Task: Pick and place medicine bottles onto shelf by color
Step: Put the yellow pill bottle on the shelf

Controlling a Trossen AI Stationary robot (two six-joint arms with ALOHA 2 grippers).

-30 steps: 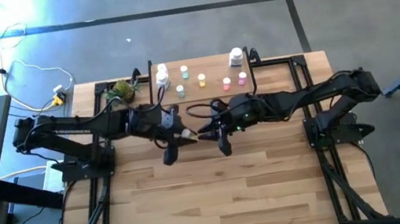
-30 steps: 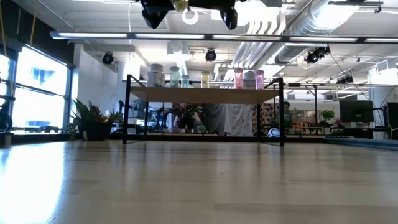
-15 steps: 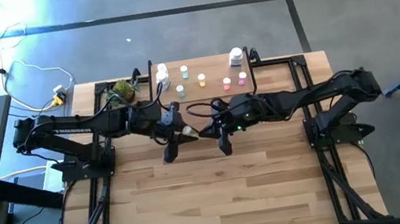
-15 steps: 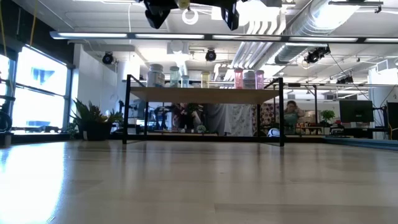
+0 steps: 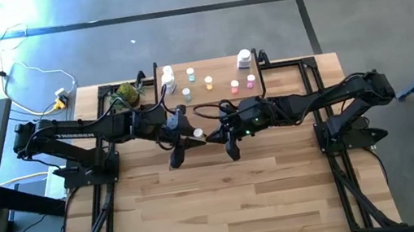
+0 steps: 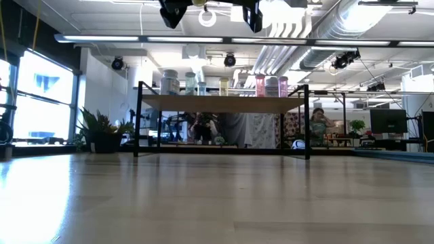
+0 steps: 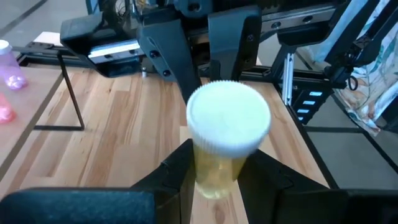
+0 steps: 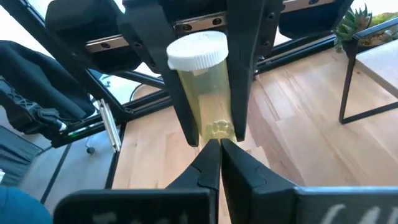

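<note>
A yellow bottle [image 7: 227, 146] with a white cap is pinched between the left gripper's [image 7: 214, 177] fingers, held in the air just in front of the shelf [image 5: 224, 90]. The right gripper [image 8: 220, 152], fingers pressed together and empty, points at the bottle's base. The bottle is best kept upright, lifted over the shelf edge and set beside the yellow one there [image 5: 208, 81]. The other bottles and the close right gripper could be knocked.
</note>
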